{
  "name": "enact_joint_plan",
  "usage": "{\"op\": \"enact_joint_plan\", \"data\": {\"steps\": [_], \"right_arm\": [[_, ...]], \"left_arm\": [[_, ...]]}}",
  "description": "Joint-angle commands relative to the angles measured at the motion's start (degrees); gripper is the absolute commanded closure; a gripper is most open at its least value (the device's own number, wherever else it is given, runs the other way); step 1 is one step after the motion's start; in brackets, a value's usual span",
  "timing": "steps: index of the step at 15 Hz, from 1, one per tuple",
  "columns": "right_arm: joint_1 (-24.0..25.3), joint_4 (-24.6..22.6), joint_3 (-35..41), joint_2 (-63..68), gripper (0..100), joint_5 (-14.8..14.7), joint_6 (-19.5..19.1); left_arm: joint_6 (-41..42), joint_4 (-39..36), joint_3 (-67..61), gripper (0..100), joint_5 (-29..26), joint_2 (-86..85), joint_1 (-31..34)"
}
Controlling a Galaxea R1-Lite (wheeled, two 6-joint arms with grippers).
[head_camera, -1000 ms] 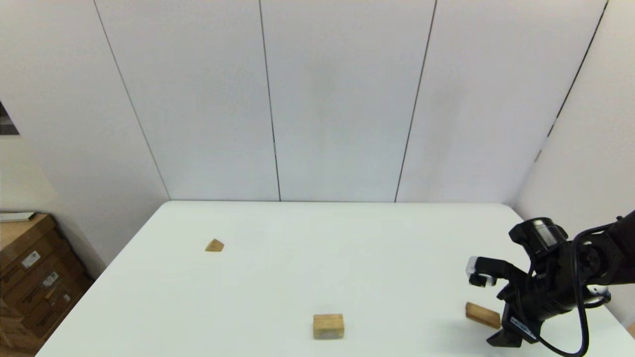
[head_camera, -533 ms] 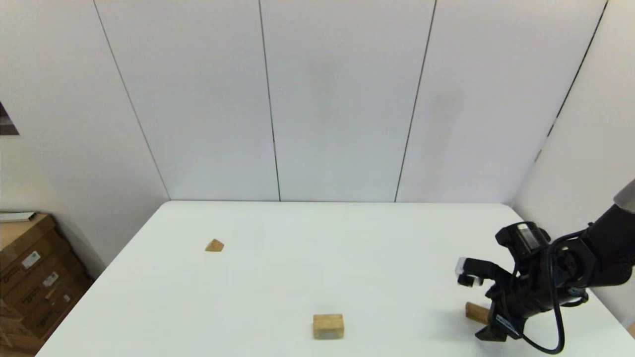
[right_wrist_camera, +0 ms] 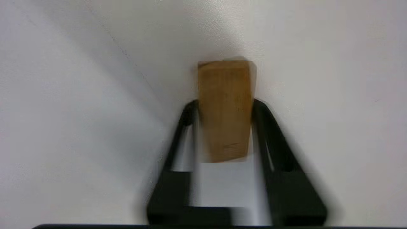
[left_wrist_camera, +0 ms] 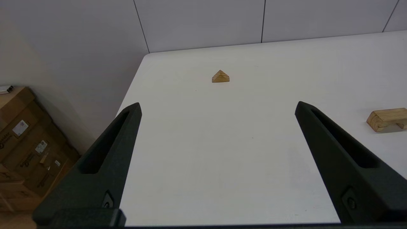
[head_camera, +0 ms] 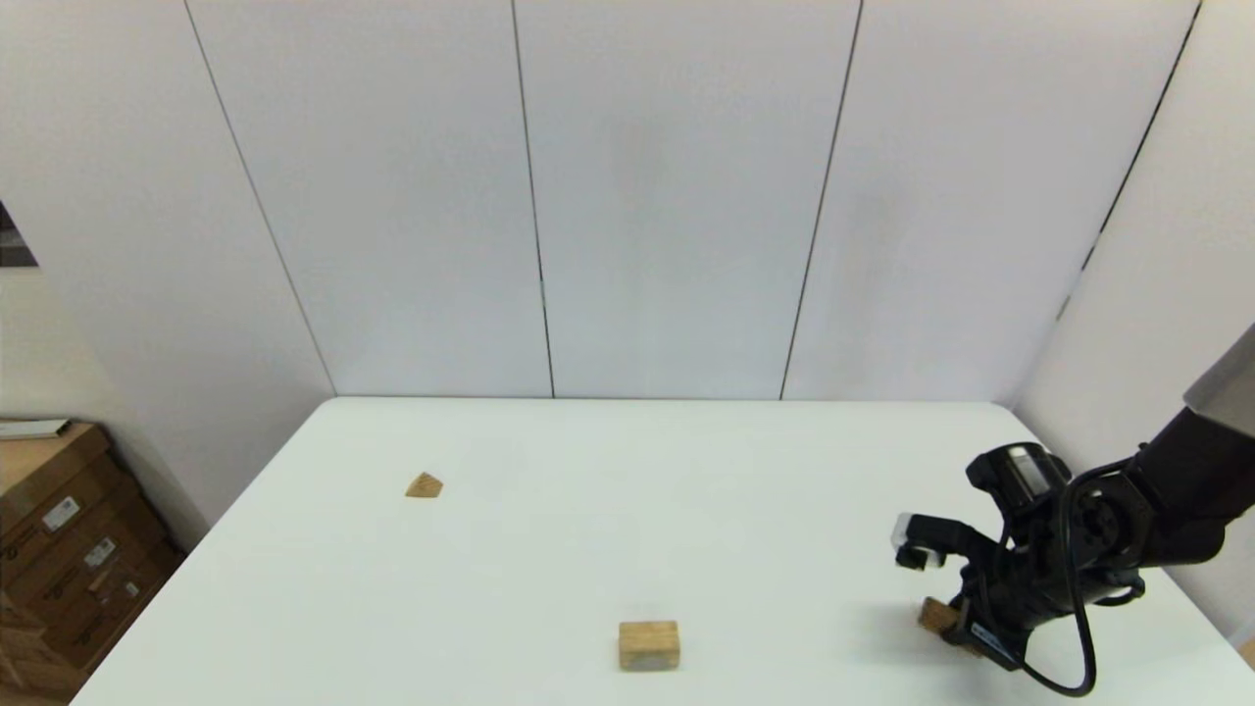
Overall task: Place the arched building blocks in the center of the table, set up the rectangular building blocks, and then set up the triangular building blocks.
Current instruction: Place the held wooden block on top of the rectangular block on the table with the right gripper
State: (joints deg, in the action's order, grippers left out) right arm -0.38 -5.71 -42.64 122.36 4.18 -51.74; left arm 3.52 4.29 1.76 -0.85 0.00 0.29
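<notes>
So the flat, darker tan-brown wooden slab (right_wrist_camera: 224, 109), the rectangular block, was lying flat close to the table's right edge, toward the near corner. The right gripper (right_wrist_camera: 222, 106) was down on it, one black finger (right_wrist_camera: 187, 117) along each long side of the slab. Looked like they were touching or just about touching the wood, but I honestly couldn't tell if it had actually clamped yet. In the head view the arm covered most of the slab, with only a bit of its end poking out (head_camera: 933, 614).

The chunky light-tan wooden arch block (head_camera: 648, 645) sat near the middle of the near edge, arch cut-out facing down onto the table (left_wrist_camera: 386, 118). My read: step one was pretty much done, though it was more front-centre than dead centre. The small tan wooden triangular wedge (head_camera: 424, 485) was way over toward the left edge, further back, untouched.

The left gripper (left_wrist_camera: 217, 106) was parked off the near-left side, fingers spread wide, holding nothing, looking out at the wedge.

So roughly a third in, I'd guess. Left to do: lift the slab and set it up, then the wedge.

Nothing really stood in the way. The big white table (head_camera: 627, 549) was bare between the three blocks. Cardboard boxes (head_camera: 69, 549) sat on the floor past the left edge, well clear.
</notes>
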Motion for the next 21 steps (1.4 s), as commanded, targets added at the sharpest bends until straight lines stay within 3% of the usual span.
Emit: {"op": "enact_joint_plan", "data": {"steps": [1,5,11,16,21], "right_arm": [[-0.06,-0.01,0.19,-0.19,100,0.04,-0.29],[1.61,0.96,1.33,-5.37,100,0.92,-0.29],[15.58,8.08,-0.07,-17.33,100,2.15,3.13],[30.0,18.54,-12.99,-15.31,100,2.06,6.12],[37.82,21.7,-22.75,-5.99,100,1.97,9.02]], "left_arm": [[0.08,0.02,0.0,0,-0.03,0.09,-0.03],[0.08,0.02,0.0,0,0.06,0.09,0.06],[0.17,0.02,0.0,0,0.06,0.09,-0.03],[0.17,0.02,0.0,0,0.06,0.09,0.06],[0.17,0.02,0.0,0,0.06,0.09,0.06]]}}
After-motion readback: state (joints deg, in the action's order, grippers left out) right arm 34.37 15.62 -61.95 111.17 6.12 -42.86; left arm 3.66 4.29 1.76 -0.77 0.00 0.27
